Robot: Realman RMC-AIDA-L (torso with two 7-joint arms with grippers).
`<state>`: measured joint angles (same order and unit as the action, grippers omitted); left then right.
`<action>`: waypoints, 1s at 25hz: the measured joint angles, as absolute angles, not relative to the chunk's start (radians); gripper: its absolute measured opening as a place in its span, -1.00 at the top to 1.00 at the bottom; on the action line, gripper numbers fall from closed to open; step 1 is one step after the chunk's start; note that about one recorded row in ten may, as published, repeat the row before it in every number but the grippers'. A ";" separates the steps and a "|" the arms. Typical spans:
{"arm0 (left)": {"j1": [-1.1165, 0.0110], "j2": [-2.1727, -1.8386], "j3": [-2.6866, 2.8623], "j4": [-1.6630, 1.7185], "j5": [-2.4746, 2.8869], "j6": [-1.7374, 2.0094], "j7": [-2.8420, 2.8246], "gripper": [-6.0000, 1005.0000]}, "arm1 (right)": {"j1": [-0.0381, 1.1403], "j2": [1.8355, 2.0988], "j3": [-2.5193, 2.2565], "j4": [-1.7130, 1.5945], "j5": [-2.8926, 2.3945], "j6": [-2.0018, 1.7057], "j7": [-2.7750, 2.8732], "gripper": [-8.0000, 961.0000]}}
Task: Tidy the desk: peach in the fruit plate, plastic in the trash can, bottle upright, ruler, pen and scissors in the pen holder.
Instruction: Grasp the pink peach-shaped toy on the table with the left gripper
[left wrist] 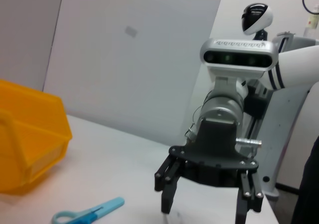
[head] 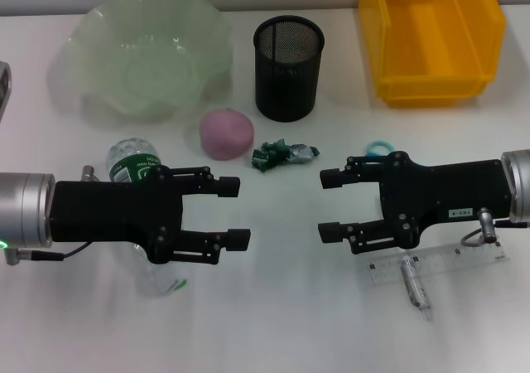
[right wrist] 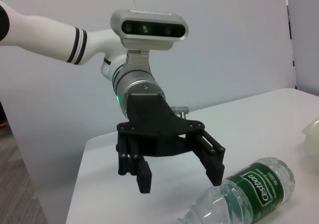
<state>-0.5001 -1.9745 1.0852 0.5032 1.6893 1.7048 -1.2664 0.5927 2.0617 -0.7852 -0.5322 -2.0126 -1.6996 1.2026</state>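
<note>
The clear bottle point(head: 131, 159) with a green label lies on its side under my left gripper point(head: 236, 213), which hovers open above it; the right wrist view shows the bottle point(right wrist: 251, 188) beside that gripper point(right wrist: 179, 180). A pink peach point(head: 226, 133) and a crumpled green plastic wrapper point(head: 281, 154) lie in front of the black mesh pen holder point(head: 288, 66). My right gripper point(head: 327, 205) is open and empty. Blue-handled scissors point(head: 379, 147) peek out behind it. A clear ruler point(head: 439, 264) and a pen point(head: 414, 286) lie beneath it.
The pale green fruit plate point(head: 91, 25) stands at the back left. A yellow bin point(head: 431, 87) sits at the back right and also shows in the left wrist view point(left wrist: 25, 149), with the scissors point(left wrist: 89, 215) lying near it.
</note>
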 joint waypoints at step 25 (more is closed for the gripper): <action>-0.704 -2.039 0.946 0.530 1.832 1.314 -1.307 -0.56 | 0.560 2.054 -0.780 -0.533 -2.013 -1.710 1.220 -0.60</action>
<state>-0.7036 -2.0385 0.9459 0.5296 1.8324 1.3140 -1.3071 0.5597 2.0539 -0.7805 -0.5333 -2.0126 -1.7096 1.2198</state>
